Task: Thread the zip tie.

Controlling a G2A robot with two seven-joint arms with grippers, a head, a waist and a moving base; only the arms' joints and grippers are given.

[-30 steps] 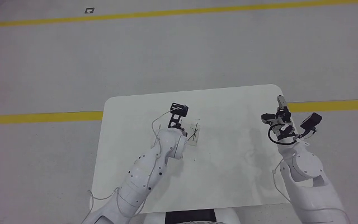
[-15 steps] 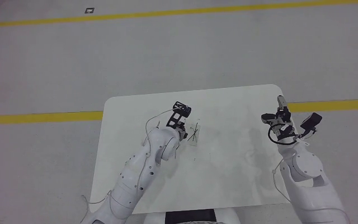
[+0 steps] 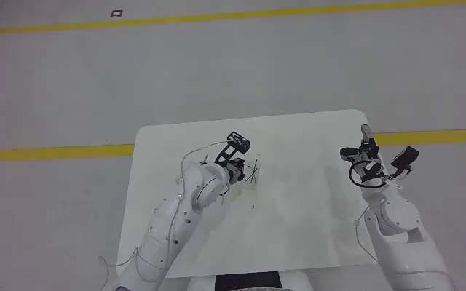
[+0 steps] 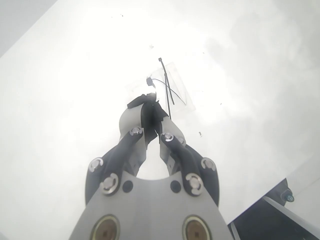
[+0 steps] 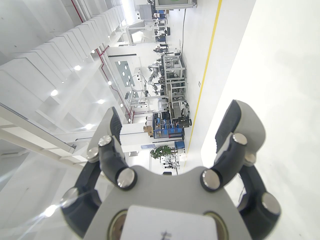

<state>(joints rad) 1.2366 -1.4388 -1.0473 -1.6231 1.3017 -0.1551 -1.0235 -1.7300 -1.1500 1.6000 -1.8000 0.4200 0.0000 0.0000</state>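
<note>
**Step in hand (judged): one tie to be singled out and picked up for threading.**

1. L gripper [image 4: 149, 102]: held low over the table [image 3: 306, 233], left of centre, in the far half. The fingers are seen pressed together, no gap at the tips. Whether a strap is pinched between them cannot be told.
2. Zip ties [image 4: 166, 86]: several thin black ties lie crossed just beyond the tips, on a clear tray [image 4: 180, 77]. One tie head [image 4: 149, 82] lies just ahead of the tips. A longer strap runs from beside one finger to a second head [image 4: 160, 59], which appears to overhang the tray rim.
3. R gripper [image 5: 172, 111]: fingers spread wide, nothing between them. It is held at the right edge of the table, near the far right corner, well apart from the tray.

**Procedure notes (judgement)**
- Only one strap is to be taken; crossed ties will prob. snag and drag each other.
- The grip is best taken mid-strap, so that head and tail are both left free.
- The lift is to be made slowly. The tray looks light and slick and may slide w/ the ties.
- The R gripper will be needed at the head. The tail is to be lined up square w/ the slot before it is pushed through.
</note>
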